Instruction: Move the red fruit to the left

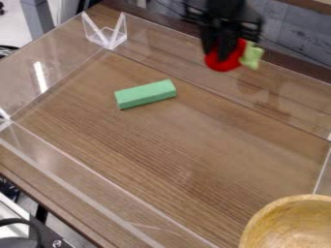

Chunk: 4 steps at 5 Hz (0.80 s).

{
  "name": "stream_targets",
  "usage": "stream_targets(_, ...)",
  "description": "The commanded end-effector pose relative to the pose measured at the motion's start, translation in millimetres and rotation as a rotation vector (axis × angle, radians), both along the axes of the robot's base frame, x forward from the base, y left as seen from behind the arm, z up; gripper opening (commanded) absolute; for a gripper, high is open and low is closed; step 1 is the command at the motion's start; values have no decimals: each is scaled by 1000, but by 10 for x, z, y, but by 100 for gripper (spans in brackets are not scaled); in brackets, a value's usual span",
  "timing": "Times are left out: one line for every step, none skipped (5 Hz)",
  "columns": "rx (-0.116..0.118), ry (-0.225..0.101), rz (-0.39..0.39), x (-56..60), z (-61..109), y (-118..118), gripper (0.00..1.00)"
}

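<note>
One red fruit (222, 60) hangs in the air, clamped in the tool (223, 53) with its pale green leafy end sticking out to the right of the dark fingers. It is clear of the wood, well above the counter (195, 145), and lies up and to the right of the green block (145, 94) as the camera sees it, well apart from that block. The tool points almost straight down, its fingers closed together on the red body of the fruit, and only the lower part of the arm shows (the rest runs out of the top edge of the picture).

The green block lies flat on the wood grain, its long side slanting slightly upward to the right, with nothing touching it. A clear plastic wall (45, 68) rings the working area around the block; its far left corner, up and to the left of the block, shows as a small transparent peak. Far below and to the right of the block, at the picture's bottom corner, the rim of a pale wooden bowl (295, 225) juts into view, outside the clear wall.
</note>
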<state>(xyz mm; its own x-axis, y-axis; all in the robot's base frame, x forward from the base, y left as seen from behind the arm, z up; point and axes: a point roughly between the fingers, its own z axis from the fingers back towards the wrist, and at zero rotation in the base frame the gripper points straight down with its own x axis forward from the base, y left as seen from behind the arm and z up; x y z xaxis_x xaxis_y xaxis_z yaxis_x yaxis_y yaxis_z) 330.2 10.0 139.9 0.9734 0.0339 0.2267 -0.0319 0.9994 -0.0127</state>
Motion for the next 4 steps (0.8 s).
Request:
stream_targets(29,-42,13,-125,146,394,0)
stream_targets(60,-18,33,-159,32,837,0)
stream_targets(83,5,43,-161,-127,1189,0)
stream_targets(99,20,35,-159,-152,1459,0)
